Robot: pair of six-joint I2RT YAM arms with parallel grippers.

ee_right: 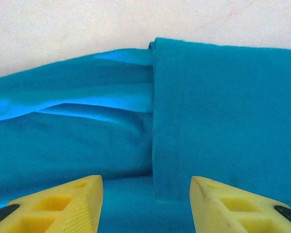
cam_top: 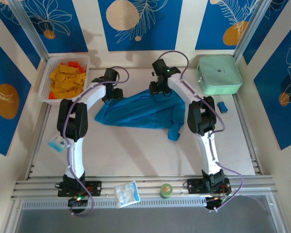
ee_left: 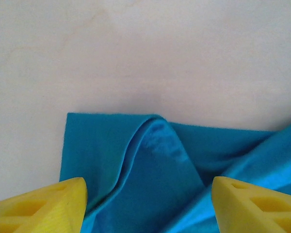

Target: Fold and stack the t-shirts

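Observation:
A teal-blue t-shirt (cam_top: 136, 112) lies crumpled in the middle of the table, with one sleeve trailing off to the right front. My left gripper (cam_top: 114, 93) hangs over the shirt's far left corner. In the left wrist view its yellow fingers (ee_left: 48, 206) stand wide apart above a raised fold of the shirt (ee_left: 155, 165), holding nothing. My right gripper (cam_top: 158, 90) is over the far right edge of the shirt. Its yellow fingers (ee_right: 233, 206) are also spread, with a folded hem of the shirt (ee_right: 203, 116) lying between them.
A white bin of orange and yellow cloths (cam_top: 65, 80) stands at the back left. A mint-green case (cam_top: 218, 74) sits at the back right, a small blue object (cam_top: 223, 106) in front of it. A clear packet (cam_top: 126, 192) and a green roll (cam_top: 166, 190) lie at the front rail.

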